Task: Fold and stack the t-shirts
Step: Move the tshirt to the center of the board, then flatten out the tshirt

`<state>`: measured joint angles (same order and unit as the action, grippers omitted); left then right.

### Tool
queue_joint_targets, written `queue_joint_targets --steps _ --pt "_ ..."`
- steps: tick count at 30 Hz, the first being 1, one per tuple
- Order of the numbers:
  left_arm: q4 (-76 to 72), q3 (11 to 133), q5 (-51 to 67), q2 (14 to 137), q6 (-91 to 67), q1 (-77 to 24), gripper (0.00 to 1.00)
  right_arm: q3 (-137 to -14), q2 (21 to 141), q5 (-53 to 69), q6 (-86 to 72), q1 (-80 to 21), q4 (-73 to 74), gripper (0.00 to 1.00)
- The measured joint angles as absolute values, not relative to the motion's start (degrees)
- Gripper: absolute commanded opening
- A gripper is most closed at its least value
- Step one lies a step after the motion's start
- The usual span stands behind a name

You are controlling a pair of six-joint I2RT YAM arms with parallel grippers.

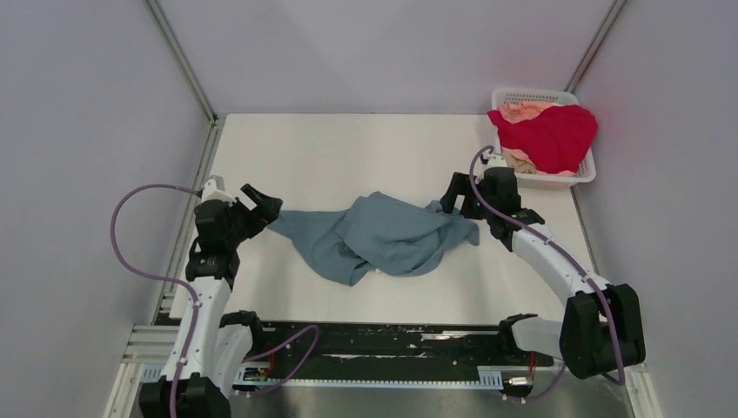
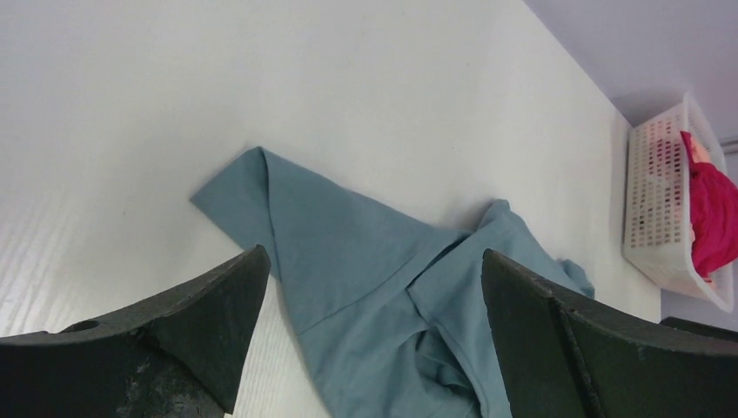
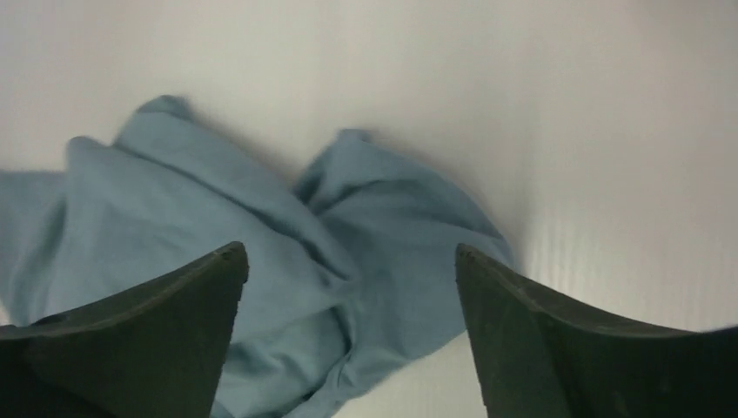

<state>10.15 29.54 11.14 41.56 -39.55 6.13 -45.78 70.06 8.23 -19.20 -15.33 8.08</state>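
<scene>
Teal t-shirt (image 1: 379, 235) lies crumpled mid-way across the table (image 1: 348, 148), between your two arms. Left gripper (image 1: 261, 202) is wide and empty, just off the shirt's left corner. Right gripper (image 1: 446, 198) also has its jaws apart, over the shirt's right edge, gripping nothing. Red t-shirt (image 1: 548, 135) and peach t-shirt (image 1: 522, 111) sit in the basket (image 1: 585, 177), far right.

**Item 1, left arm** (image 1: 196, 313): rises from its base behind the claw, elbow bent, wrist about level.
- Left gripper (image 1: 261, 202): 2 fingers (image 2: 200, 322) spread wide, nothing between them, tips aimed at the opposite claw.

**Item 2, right arm** (image 1: 548, 252): forearm stretched low behind its claw, elbow folded back beside the base.
- Right gripper (image 1: 446, 202): 2 fingers parted, nothing clamped, tips facing the left gripper.
</scene>
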Motion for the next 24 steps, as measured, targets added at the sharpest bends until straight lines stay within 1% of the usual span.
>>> queue_joint_targets --steps 2,4,8,10,14,18,21,23,24 --pt "9.4 29.5 12.6 44.9 -40.2 6.1 1.0 -43.4 70.5 1.3 -19.8 -13.9 12.0 1.0" --pt "8.7 29.3 14.4 48.7 -40.8 6.1 1.0 -43.6 70.4 -3.3 -19.9 -13.3 14.2 1.0" --pt "7.8 29.3 16.4 56.4 -41.7 6.0 1.0 -46.0 70.2 -6.0 -18.9 -16.1 14.3 1.0" --pt "7.9 29.3 16.3 59.8 -42.0 5.5 1.0 -47.4 70.2 -6.0 -16.8 -20.3 14.0 1.0" --pt "7.9 29.8 15.3 66.7 -42.2 3.0 1.0 -49.7 72.1 -5.7 -10.2 -32.9 11.6 1.0" --pt "7.8 32.5 15.1 74.7 -42.2 0.5 1.0 -51.2 77.9 -4.5 -1.8 -45.8 8.0 1.0" --pt "7.5 34.9 15.3 78.7 -42.3 -0.9 0.99 -53.4 83.5 -4.5 3.2 -51.9 7.5 1.0" --pt "6.6 36.2 15.2 80.5 -42.3 -1.7 0.95 -55.5 88.0 -5.2 5.9 -54.8 7.3 1.0" --pt "6.2 36.5 15.2 81.2 -42.4 -2.1 0.87 -56.3 89.8 -5.7 6.7 -55.7 7.3 1.0"
